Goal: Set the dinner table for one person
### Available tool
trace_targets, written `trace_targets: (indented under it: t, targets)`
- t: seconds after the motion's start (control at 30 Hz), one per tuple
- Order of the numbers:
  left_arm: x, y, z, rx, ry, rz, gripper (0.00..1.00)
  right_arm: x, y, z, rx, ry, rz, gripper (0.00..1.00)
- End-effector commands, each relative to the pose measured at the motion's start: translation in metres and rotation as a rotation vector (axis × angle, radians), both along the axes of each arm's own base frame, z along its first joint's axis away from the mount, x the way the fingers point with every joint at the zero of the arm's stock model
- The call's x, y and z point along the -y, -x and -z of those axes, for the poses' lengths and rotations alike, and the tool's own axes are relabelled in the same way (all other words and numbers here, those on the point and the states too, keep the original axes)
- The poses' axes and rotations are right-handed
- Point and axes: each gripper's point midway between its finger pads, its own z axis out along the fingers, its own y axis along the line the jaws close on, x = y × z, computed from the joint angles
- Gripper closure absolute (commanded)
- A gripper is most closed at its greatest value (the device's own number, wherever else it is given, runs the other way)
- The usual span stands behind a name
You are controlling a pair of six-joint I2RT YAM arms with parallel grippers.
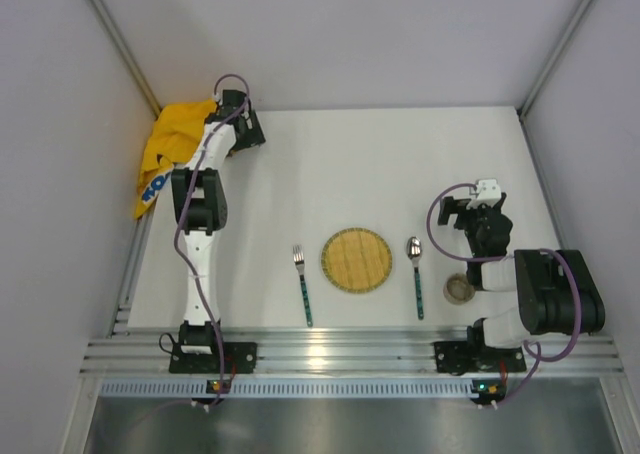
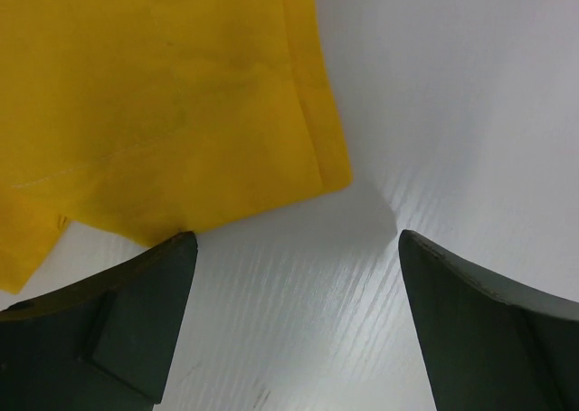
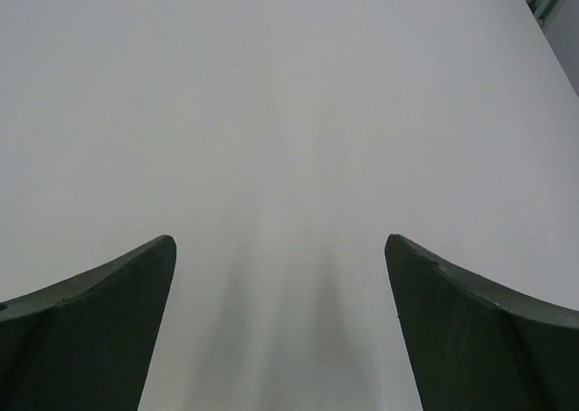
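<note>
On the white dinner table (image 1: 380, 164) lie a round woven yellow plate (image 1: 356, 259), a fork with a teal handle (image 1: 303, 283) to its left and a spoon with a teal handle (image 1: 416, 274) to its right. A small round cup (image 1: 458, 289) sits right of the spoon. A yellow printed cloth (image 1: 165, 152) lies bunched at the far left corner. My left gripper (image 1: 243, 126) is open and empty beside the cloth; in the left wrist view (image 2: 294, 248) the cloth's edge (image 2: 163, 94) lies just beyond its fingertips. My right gripper (image 1: 478, 211) is open and empty over bare table (image 3: 280, 112).
A ribbed aluminium rail (image 1: 330, 352) runs along the near edge, with both arm bases on it. Grey walls enclose the table on the left, right and back.
</note>
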Motion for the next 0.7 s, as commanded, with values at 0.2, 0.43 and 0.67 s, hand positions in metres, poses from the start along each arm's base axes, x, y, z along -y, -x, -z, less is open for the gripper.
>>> trace_targets:
  t: [0.2, 0.43, 0.67]
  targets:
    - [-0.031, -0.009, 0.024, -0.014, -0.117, -0.114, 0.02, -0.002, -0.007, -0.022, 0.082, 0.001, -0.010, 0.00]
    - [-0.046, -0.015, 0.031, -0.009, -0.109, -0.133, 0.26, -0.002, -0.007, -0.022, 0.084, 0.001, -0.010, 0.00]
    - [-0.076, -0.009, 0.054, -0.041, 0.023, -0.202, 0.81, -0.002, -0.007, -0.021, 0.081, 0.001, -0.012, 0.00]
